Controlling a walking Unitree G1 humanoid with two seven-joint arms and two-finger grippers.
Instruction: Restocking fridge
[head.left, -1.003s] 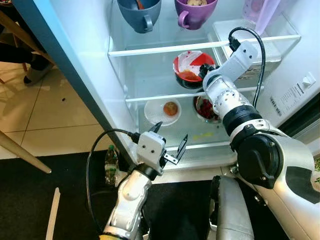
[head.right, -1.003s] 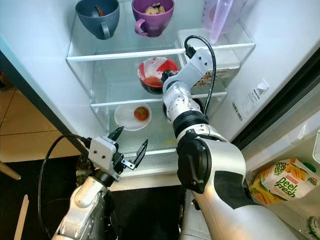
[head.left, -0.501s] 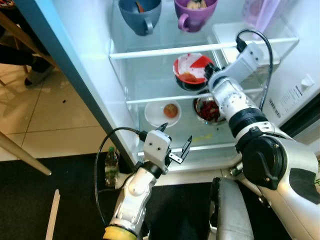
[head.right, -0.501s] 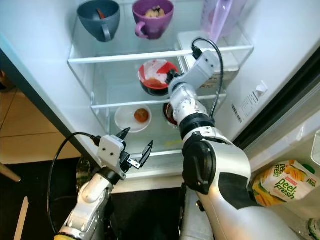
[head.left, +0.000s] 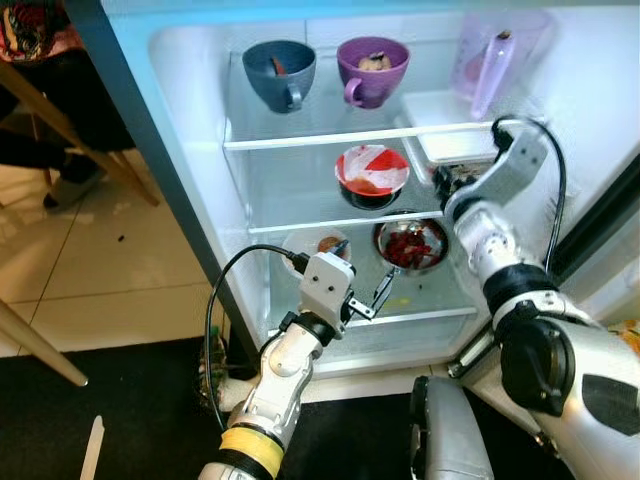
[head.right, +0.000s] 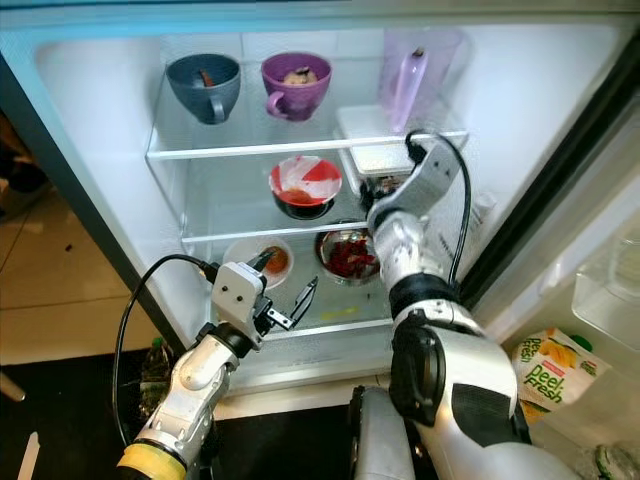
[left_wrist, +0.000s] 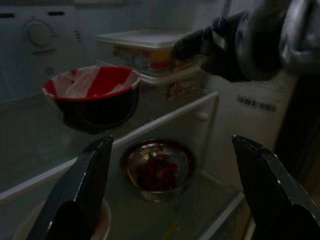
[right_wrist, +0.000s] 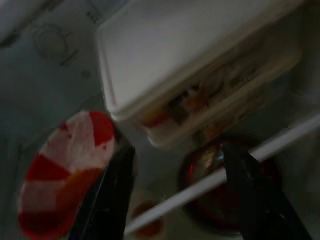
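left eye view: left gripper (head.left: 358, 277), fingers spread and empty, partly hides the plate (head.left: 305, 243) beside the steel bowl (head.left: 410, 244); right gripper (right_wrist: 175, 192) open, empty, near the lidded container (right_wrist: 200, 75).

Two silver arms with smooth rounded shells and dark black joint bands. The left arm (head.left: 275, 385) carries a yellow ring near its base and a white boxy wrist block — a black cable loops out from it. The right arm (head.right: 405, 235) is bulkier, with a large black shoulder disc, and its own black cable arcs over the wrist. Long black fingers (left_wrist: 82, 187), flat and tapered.
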